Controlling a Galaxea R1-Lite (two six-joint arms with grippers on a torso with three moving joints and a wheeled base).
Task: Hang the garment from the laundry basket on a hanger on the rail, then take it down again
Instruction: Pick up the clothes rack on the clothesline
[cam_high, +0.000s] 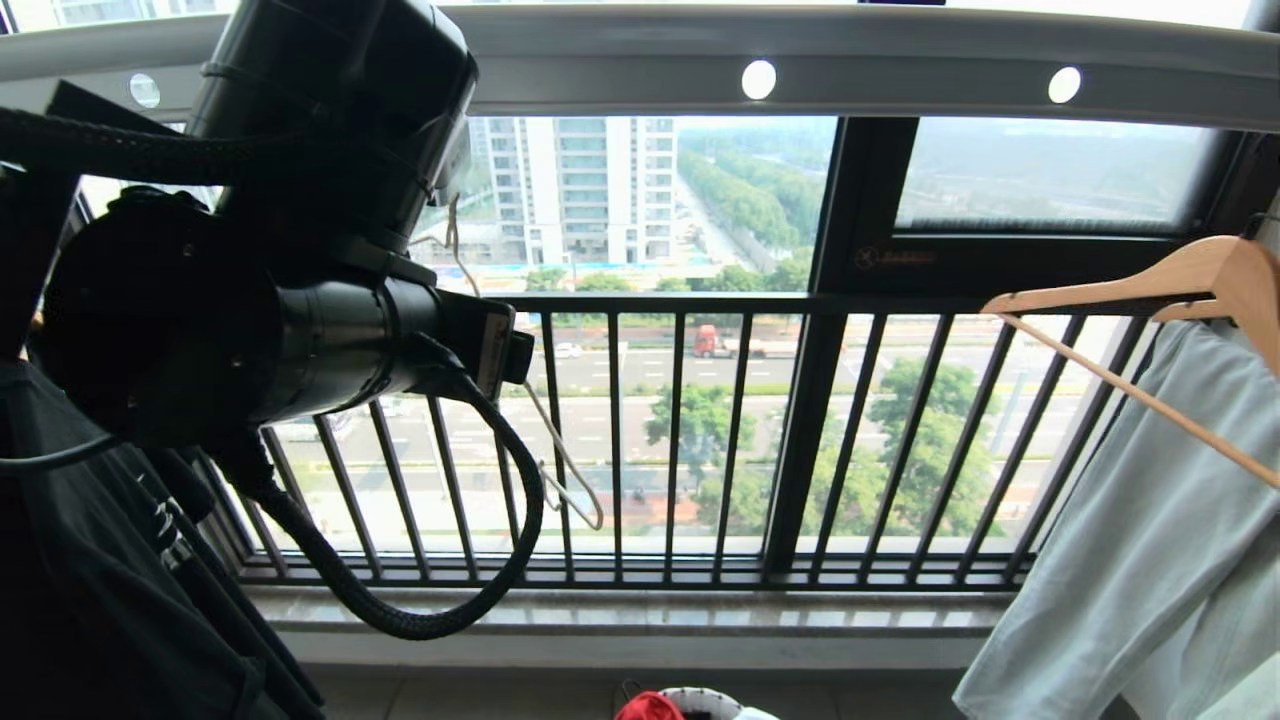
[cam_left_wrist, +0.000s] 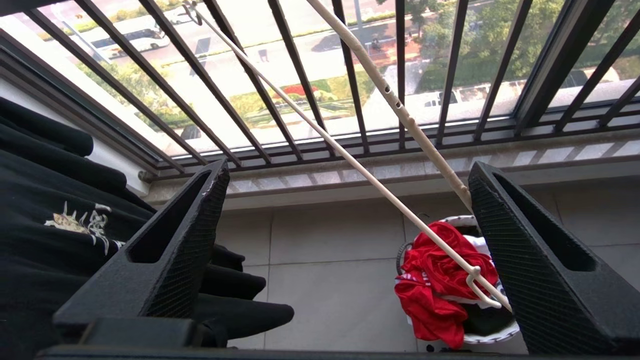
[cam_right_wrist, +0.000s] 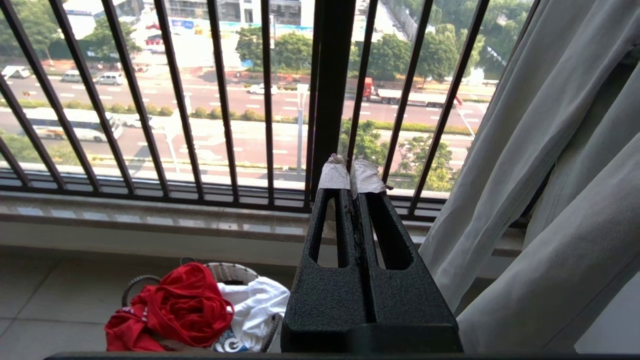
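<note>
- Garment (cam_left_wrist: 440, 280): red, crumpled in the basket (cam_left_wrist: 492, 335) on the floor under the window; not yet picked up, or already returned. Cannot tell which.
- Hanger (cam_left_wrist: 350, 160): cream wire, bare, tilted, hanging below the rail (cam_high: 900, 70) in front of the railing (cam_high: 700, 440).
- Left gripper (cam_left_wrist: 345, 260): raised beside the hanger, jaws spread wide, holding nothing; the wire crosses the gap, its notched end just beside one finger.
- Right gripper (cam_right_wrist: 352, 177): parked low, jaws pressed together, empty, near a grey-green garment (cam_right_wrist: 550, 175).
- Step (judged): at the hanger, either reaching or letting go.
- Next move calls for centring the wire between the fingers before closing, since thin wire may slip or swing.
</note>
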